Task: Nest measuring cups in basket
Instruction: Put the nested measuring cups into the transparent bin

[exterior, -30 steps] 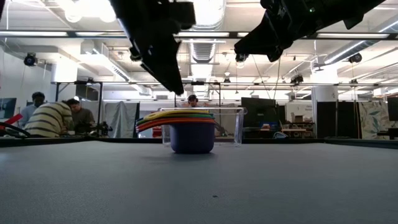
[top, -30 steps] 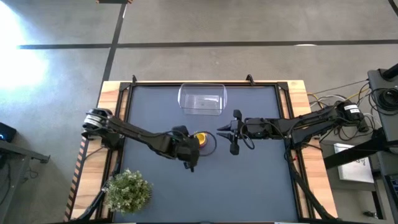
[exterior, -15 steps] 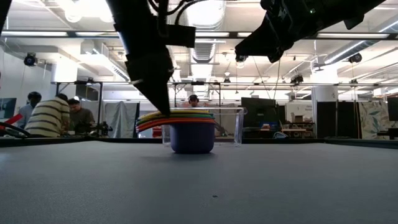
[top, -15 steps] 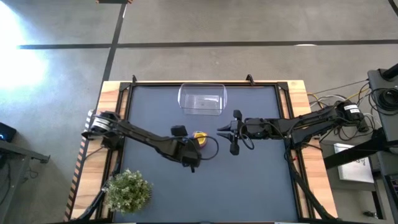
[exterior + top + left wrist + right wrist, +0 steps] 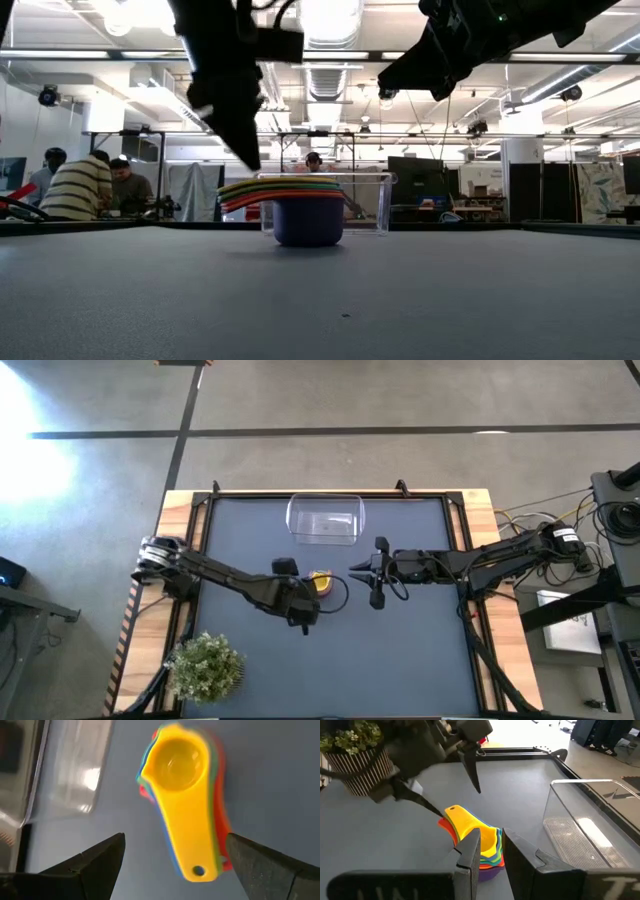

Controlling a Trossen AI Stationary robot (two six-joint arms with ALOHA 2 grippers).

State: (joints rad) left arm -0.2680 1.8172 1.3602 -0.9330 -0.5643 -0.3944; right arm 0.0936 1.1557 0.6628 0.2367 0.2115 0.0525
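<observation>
- The measuring cups point(image 5: 182, 795) sit nested in 1 stack on the dark table point(image 5: 420, 650), near its middle, with the yellow cup point(image 5: 470, 832) on top and a purple bowl point(image 5: 308, 222) at the bottom
- The flat handles fan out together to one side; red, orange, green and blue edges show beneath the yellow one
- The left gripper point(image 5: 303, 603) hangs just above the handle end of the stack, its 2 fingers point(image 5: 85, 865) spread wide apart, one on each side of the handles, touching nothing
- The right gripper point(image 5: 362, 573) hovers just beside the stack on the opposite side, raised off the table, with a narrow gap between its fingers point(image 5: 470, 855) and nothing held
- The basket point(image 5: 324, 520), clear and with nothing inside, stands near the far edge of the table, apart from the stack
- A small potted plant point(image 5: 207, 666) stands at the near left corner
- Beyond the table, people point(image 5: 85, 190) sit in the room
</observation>
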